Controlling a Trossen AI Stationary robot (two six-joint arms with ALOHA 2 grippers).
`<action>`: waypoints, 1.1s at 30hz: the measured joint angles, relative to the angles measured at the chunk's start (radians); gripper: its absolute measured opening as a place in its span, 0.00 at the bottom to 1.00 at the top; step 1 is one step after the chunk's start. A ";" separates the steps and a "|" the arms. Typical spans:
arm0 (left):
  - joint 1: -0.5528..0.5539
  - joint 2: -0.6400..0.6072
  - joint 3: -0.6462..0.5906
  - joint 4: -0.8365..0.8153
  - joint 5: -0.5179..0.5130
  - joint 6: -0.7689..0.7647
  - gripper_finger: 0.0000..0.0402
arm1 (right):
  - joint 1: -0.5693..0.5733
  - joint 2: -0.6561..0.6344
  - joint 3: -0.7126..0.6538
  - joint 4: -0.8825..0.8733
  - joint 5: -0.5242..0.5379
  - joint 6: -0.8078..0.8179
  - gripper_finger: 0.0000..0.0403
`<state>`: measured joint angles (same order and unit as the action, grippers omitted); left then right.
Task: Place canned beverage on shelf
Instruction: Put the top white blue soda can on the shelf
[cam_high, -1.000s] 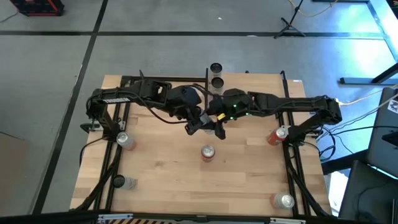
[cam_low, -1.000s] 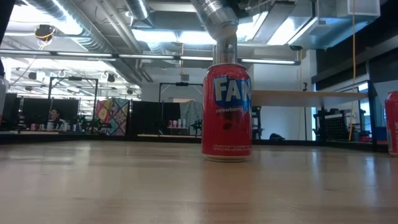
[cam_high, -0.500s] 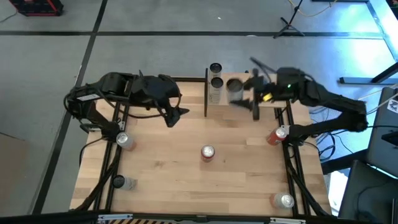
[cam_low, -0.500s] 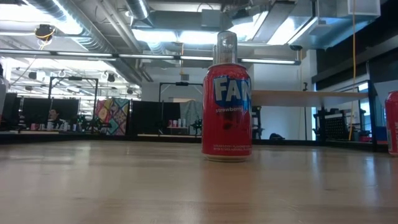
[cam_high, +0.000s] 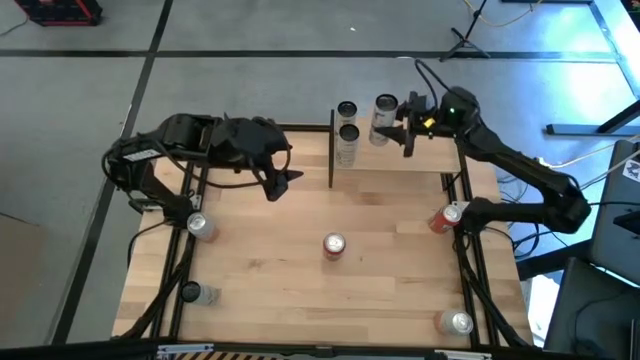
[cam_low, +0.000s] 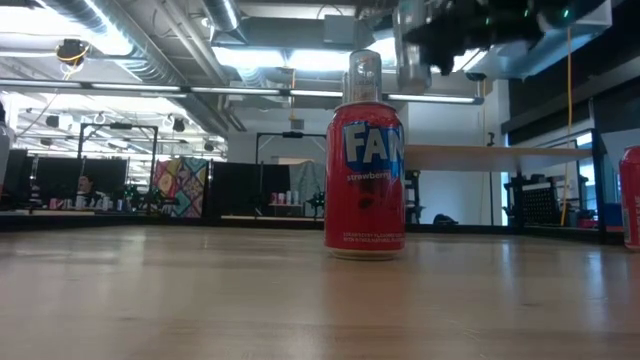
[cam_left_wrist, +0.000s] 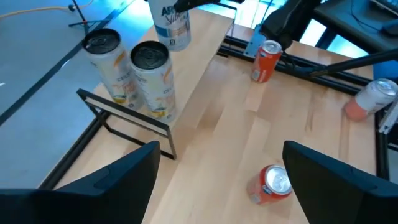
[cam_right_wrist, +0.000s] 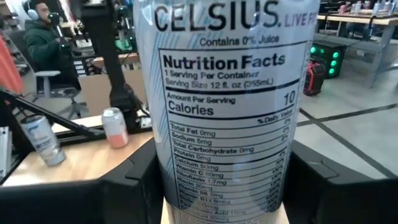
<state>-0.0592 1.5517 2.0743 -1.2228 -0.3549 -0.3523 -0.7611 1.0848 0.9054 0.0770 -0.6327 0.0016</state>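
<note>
Tall white Celsius can (cam_high: 384, 119), clamped in right gripper (cam_high: 398, 127), is now carried to light wooden shelf (cam_high: 430, 152) at upper centre; placement is judged imminent. Left gripper (cam_high: 283, 184) is held open, idle.

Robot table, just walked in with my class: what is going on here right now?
The right gripper holds a tall white Celsius can upright over the far end of the shelf, its jaws shut on it. Two similar cans already stand side by side on the shelf. The left gripper hangs above the table, jaws open and empty. A red Fanta can stands mid-table, and other cans wait near the table's edges.
</note>
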 joint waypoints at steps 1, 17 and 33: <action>0.006 -0.001 0.000 0.000 0.000 0.005 0.82 | -0.026 0.014 -0.013 0.029 -0.030 0.003 0.53; 0.105 -0.002 0.000 0.057 0.012 0.024 0.82 | -0.160 0.294 -0.025 0.268 -0.277 -0.088 0.53; 0.136 0.012 0.000 0.091 -0.002 0.023 0.82 | -0.202 0.434 -0.025 0.346 -0.363 -0.133 0.53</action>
<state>0.0769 1.5637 2.0739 -1.1319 -0.3565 -0.3290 -0.9634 1.5183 0.8806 0.4227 -0.9961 -0.1310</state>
